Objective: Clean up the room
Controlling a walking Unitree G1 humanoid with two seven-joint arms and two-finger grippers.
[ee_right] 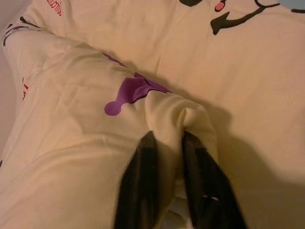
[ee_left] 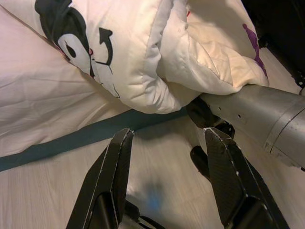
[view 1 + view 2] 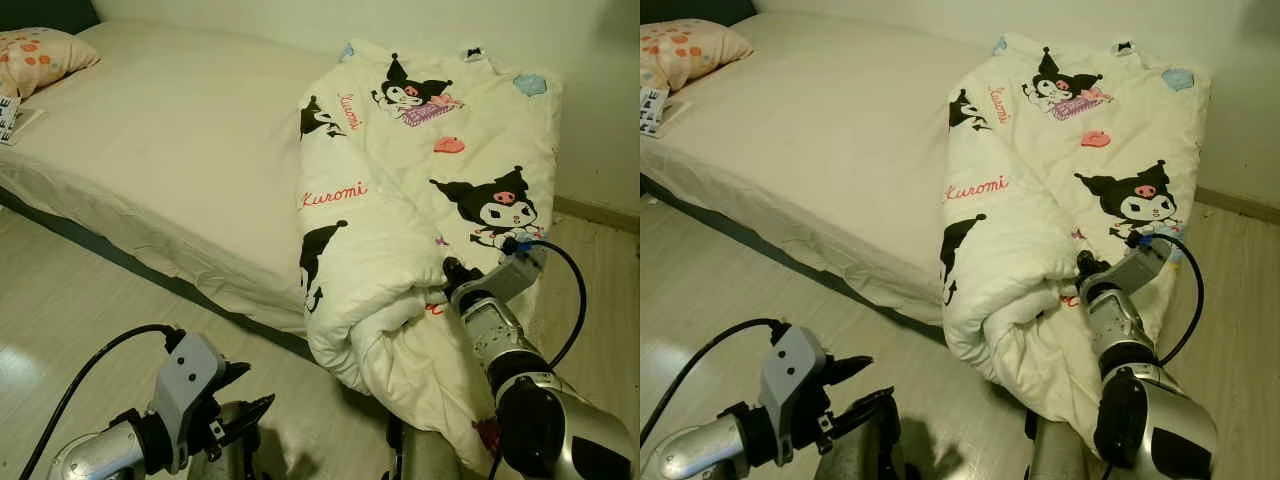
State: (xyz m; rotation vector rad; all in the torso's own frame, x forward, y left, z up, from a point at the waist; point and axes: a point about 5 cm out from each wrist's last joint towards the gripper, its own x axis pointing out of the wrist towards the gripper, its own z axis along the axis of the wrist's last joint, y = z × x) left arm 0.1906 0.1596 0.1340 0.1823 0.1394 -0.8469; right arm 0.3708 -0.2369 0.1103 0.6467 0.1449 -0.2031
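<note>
A white quilt (image 3: 420, 170) printed with black cartoon figures lies bunched over the right end of the bed (image 3: 170, 140), its lower fold hanging toward the floor. My right gripper (image 3: 447, 275) presses into that fold, and in the right wrist view its fingers (image 1: 143, 167) are shut on a pinch of the quilt (image 1: 186, 119). My left gripper (image 3: 245, 395) hangs low over the floor in front of the bed, open, with nothing between its fingers (image 2: 112, 176). The left wrist view shows the quilt's hanging roll (image 2: 143, 57) and my right arm (image 2: 257, 109) beyond.
A flowered pillow (image 3: 40, 55) and a small printed object (image 3: 8, 120) lie at the bed's far left. Pale wood floor (image 3: 60, 310) runs along the bed's dark base. A wall with skirting (image 3: 595, 210) stands behind the quilt at right.
</note>
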